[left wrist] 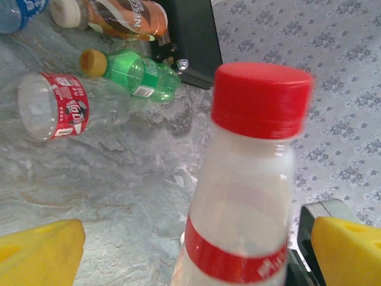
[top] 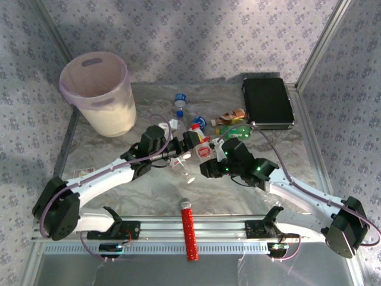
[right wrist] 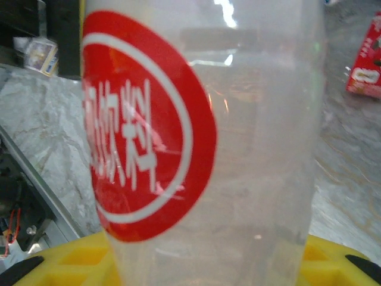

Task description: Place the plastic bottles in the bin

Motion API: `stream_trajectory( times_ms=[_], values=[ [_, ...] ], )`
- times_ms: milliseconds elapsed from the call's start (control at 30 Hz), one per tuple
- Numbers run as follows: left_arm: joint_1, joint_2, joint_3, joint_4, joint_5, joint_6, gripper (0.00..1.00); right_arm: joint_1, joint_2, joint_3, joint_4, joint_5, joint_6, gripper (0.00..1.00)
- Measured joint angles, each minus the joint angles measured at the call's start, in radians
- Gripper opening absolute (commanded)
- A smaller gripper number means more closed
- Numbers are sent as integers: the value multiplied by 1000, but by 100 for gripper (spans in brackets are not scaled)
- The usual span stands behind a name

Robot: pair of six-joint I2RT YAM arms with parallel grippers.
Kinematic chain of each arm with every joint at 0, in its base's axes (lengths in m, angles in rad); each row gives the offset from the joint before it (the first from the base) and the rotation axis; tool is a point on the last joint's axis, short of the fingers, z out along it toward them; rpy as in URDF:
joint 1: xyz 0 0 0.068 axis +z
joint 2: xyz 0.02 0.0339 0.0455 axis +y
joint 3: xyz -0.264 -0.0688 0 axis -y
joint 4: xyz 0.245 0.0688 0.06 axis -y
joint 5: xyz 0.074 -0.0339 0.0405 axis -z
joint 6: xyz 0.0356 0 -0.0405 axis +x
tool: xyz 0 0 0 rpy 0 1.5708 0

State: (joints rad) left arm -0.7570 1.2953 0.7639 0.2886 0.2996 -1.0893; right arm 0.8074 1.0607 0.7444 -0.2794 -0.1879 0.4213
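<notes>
The large round pink-and-cream translucent plastic bin stands well apart, left of both sets of jaws. The left gripper is released, its yellow fingers clear on either side of the milky red-capped plastic bottle. The right gripper grasps that bottle's red-labelled body.

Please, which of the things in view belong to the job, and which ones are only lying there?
For the job: bin, red-capped bottle, green bottle, red-labelled clear bottle, brown bottle, blue-capped bottle.
Just lying about: black case, red ribbed cylinder.
</notes>
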Motion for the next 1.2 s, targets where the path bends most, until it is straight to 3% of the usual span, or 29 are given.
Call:
stream_trajectory(
  times_ms=[333, 600, 800, 933, 1033, 1200],
  values=[
    [-12, 28, 0, 117, 4, -60, 80, 30, 47, 0, 112, -11, 5, 48],
    [-16, 43, 0, 134, 3, -74, 55, 36, 61, 0, 129, -13, 5, 50],
    [-16, 43, 0, 126, -3, -64, 46, 35, 61, 1, 129, -15, 8, 64],
    [-10, 42, 0, 111, -3, -58, 44, 35, 61, 13, 111, -20, 8, 86],
    [2, 39, 2, 87, -3, -49, 44, 34, 61, 37, 87, -24, 1, 97],
    [38, 13, 19, 16, -4, -16, 44, 19, 39, 64, 27, -26, -12, 99]
  ],
)
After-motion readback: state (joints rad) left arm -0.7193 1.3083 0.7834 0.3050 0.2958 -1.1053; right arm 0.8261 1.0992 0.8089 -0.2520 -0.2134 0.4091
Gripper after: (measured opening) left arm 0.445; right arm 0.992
